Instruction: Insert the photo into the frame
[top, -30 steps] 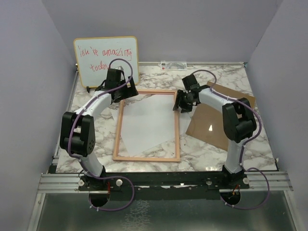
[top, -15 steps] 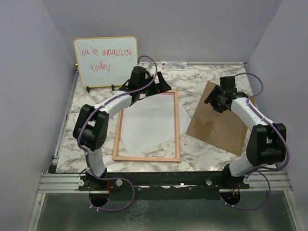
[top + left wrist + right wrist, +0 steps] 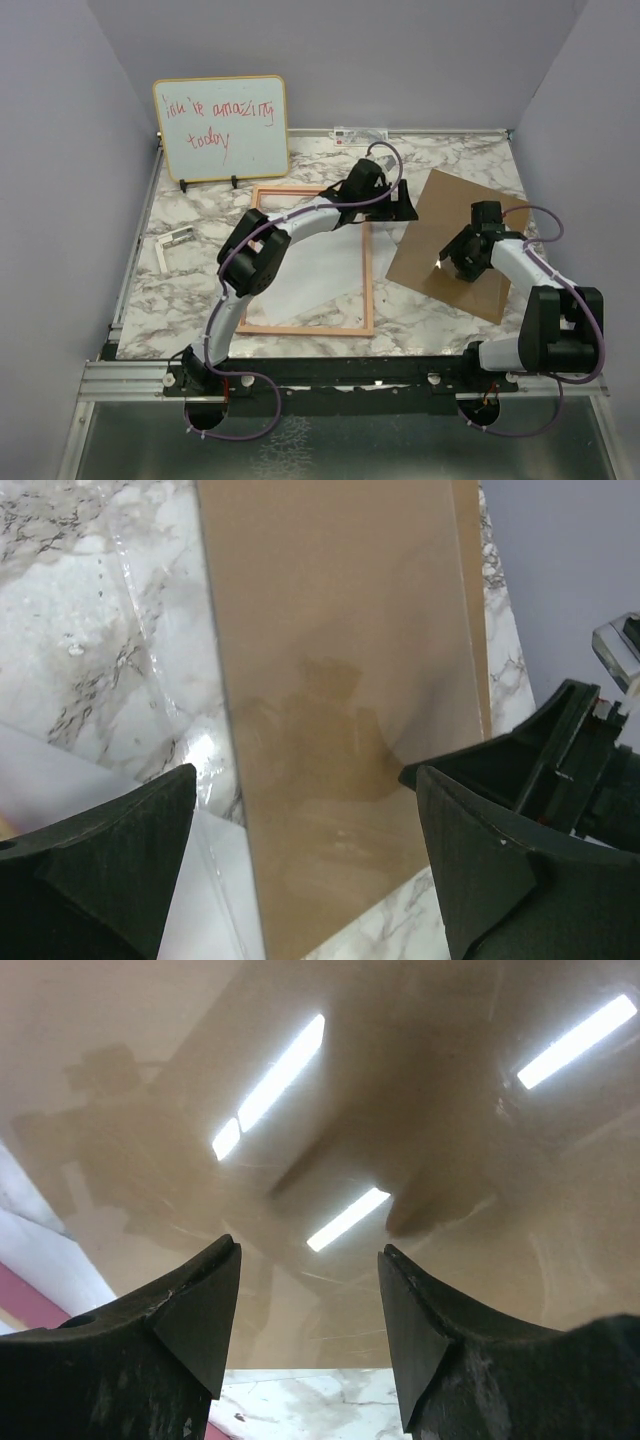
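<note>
The left gripper is wide open and holds nothing, with the brown backing board just in front of it. The right gripper hovers over this board, open and empty. Behind the left gripper, the photo lies white side up under the frame.

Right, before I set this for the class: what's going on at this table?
Two robot arms are working on getting a photo into a frame. The photo lies white side up under the wooden frame, flat on the marble table. The brown backing board lies to the frame's right, not yet on it. The left gripper, jaws open, reaches across the frame toward the board's left edge. The right gripper hovers open over the board. Neither holds anything.
</note>
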You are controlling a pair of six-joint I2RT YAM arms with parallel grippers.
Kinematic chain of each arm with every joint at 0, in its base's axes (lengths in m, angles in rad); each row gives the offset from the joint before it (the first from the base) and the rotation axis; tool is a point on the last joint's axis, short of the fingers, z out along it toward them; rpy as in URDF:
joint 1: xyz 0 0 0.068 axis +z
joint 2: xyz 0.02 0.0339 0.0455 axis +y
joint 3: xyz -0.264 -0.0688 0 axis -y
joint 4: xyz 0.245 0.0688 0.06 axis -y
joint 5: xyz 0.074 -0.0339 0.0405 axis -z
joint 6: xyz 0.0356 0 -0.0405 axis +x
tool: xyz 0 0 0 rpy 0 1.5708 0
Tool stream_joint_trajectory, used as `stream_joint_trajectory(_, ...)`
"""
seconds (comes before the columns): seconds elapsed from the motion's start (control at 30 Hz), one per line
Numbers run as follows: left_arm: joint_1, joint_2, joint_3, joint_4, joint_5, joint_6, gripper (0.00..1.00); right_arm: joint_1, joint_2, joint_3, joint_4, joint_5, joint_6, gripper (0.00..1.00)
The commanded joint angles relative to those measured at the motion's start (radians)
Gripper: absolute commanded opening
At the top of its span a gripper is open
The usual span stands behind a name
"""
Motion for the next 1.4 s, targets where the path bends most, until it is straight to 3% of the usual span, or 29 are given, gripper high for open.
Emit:
stream_joint_trajectory(0.0,-0.002,0.103,0.096,-0.04,-0.079,0.032,0.9,-0.01,-0.015,-0.035,-0.019,0.015,0.018,0.61)
stream_joint_trajectory(0.23,-0.008,0.219,0.238,-0.223,-0.142,0.022,0.88,-0.012,-0.002,-0.053,-0.021,0.021,0.008,0.61)
stream_joint_trajectory(0.57,-0.005,0.29,0.314,-0.375,0.056,-0.072,0.81,-0.015,0.12,-0.016,-0.008,-0.001,-0.032,0.61)
stream_joint_trajectory(0.87,0.012,0.33,0.309,-0.406,0.194,-0.109,0.79,-0.018,0.253,0.022,0.003,-0.074,-0.074,0.6)
stream_joint_trajectory(1.07,0.022,0.318,0.291,-0.323,0.305,-0.154,0.75,-0.019,0.31,0.026,0.019,-0.113,-0.091,0.6)
stream_joint_trajectory(1.27,0.034,0.273,0.148,0.006,0.445,-0.386,0.62,-0.019,0.345,0.035,0.034,-0.141,-0.103,0.6)
stream_joint_trajectory(1.37,0.035,0.264,0.137,0.051,0.452,-0.413,0.56,-0.018,0.35,0.035,0.042,-0.15,-0.105,0.6)
